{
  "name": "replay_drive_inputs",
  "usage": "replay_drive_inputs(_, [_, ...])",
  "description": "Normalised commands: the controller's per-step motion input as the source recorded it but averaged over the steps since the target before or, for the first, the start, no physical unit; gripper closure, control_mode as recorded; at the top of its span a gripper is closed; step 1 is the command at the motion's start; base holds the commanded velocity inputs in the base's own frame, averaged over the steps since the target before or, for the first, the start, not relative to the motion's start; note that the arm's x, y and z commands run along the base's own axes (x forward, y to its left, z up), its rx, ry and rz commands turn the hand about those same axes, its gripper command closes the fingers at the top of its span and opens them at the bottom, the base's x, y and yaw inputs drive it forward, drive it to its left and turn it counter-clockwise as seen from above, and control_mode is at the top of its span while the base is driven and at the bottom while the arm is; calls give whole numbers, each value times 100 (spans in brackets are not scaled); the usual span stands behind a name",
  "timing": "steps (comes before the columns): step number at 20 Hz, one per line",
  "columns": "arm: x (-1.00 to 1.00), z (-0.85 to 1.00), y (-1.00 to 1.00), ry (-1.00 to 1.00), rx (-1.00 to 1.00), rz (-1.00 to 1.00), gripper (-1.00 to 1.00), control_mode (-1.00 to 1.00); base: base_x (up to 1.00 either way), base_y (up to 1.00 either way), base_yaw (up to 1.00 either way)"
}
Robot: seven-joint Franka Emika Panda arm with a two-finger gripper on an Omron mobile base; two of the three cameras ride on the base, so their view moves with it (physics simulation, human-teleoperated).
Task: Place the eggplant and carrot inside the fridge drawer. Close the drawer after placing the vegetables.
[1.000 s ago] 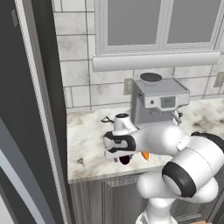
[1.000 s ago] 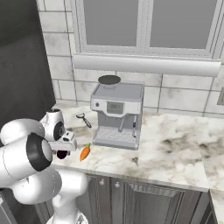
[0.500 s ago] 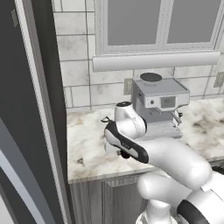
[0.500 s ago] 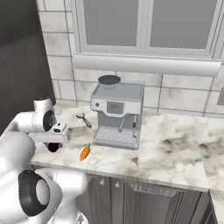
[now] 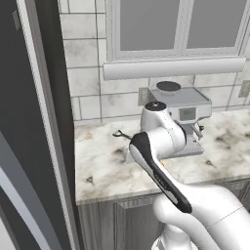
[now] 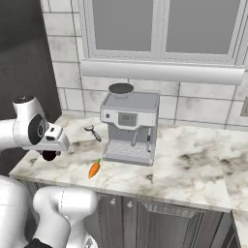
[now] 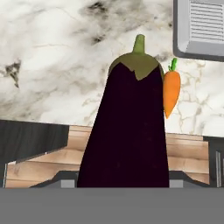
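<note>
Gripper [image 6: 48,154] closed partway on the eggplant [image 7: 127,131], lifted clear of the carrot [image 6: 94,169]; the glossy skin may slip free during transfer.

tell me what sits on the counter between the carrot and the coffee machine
Nothing: in the right base view, bare marble counter separates the carrot from the coffee machine. The grey utensil lies farther back, off that line.

Glossy eggplant [image 7: 127,140], veined marble counter [image 7: 52,65]
</note>
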Motion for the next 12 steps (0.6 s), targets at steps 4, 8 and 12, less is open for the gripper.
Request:
replay_drive_inputs(4, [-2, 35, -34, -7, 2, 0, 100, -100, 0, 0, 0])
replay_drive_inputs(8, [0, 1, -35, 0, 5, 1, 100, -100, 0, 0, 0])
replay_drive_inputs(12, [0, 0, 0, 0, 0, 0, 100, -100, 0, 0, 0])
